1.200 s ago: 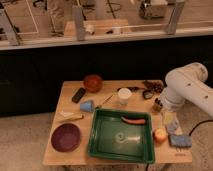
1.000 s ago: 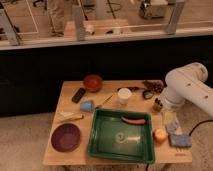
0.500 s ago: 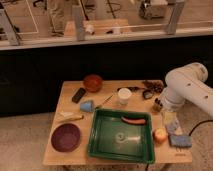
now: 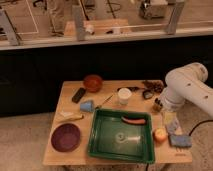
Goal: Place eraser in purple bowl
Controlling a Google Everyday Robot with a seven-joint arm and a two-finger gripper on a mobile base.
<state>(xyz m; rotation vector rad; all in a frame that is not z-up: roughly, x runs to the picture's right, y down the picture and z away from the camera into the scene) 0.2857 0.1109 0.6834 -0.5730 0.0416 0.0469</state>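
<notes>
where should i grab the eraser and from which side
Likely across its narrow middle, from above: the eraser lies flat and slanted at the table's back left, with the orange bowl close on its right. The claw hangs over the table's right side.

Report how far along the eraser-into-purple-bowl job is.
Done: nothing yet. The eraser lies at the back left of the table, beside the orange-brown bowl. The purple bowl at front left looks empty. In hand: the gripper is over the right side, away from both. Left: reach, grasp, carry, release.
</notes>
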